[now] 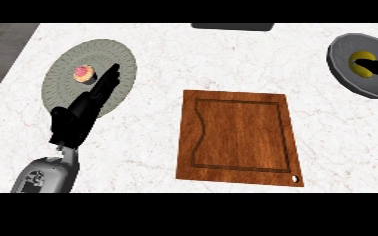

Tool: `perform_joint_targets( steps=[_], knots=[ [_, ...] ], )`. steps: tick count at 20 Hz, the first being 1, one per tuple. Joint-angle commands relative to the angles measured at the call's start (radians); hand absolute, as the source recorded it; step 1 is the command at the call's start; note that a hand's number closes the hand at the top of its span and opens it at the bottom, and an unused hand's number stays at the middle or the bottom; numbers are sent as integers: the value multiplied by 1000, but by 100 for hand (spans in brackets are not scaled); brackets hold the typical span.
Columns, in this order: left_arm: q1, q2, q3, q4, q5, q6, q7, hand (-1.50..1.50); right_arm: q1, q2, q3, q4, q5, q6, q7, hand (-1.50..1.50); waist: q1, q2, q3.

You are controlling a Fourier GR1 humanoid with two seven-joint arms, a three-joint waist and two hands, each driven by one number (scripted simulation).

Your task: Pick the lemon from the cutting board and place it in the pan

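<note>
The yellow lemon [361,60] lies inside the dark grey pan [341,65] at the far right edge of the view, and the pan is cut off by that edge. A small dark shape [371,69] overlaps the lemon at the edge. It looks like a bit of my right hand, with the rest out of view. The wooden cutting board [238,136] lies in the middle of the counter with nothing on it. My left hand [77,115] rests open at the left, fingers straight and pointing up over a grey plate.
The round grey plate [66,75] at the left holds a small pink-topped cupcake [83,73] just beside my left fingertips. A dark object [232,26] sits at the counter's back edge. White marble counter lies between board and pan.
</note>
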Motion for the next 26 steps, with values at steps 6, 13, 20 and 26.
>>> perform_joint_targets(
  steps=[6,13,20,26],
  knots=[
    [-11,-8,9,13,-6,7,10,0,120,-49,-154,25,-172,278,-211,-150,-24,-9,-3],
    [2,-14,17,30,-26,20,7,0,235,-34,-184,-1,-217,375,-442,-150,-35,-19,-6],
    [64,-14,19,-11,-34,8,-11,0,318,-17,-192,25,-249,449,-533,-150,-34,-25,-7],
    [-23,-5,80,75,-6,-29,-10,0,397,27,-170,8,-275,468,-621,-150,-53,-29,-9]
  ],
)
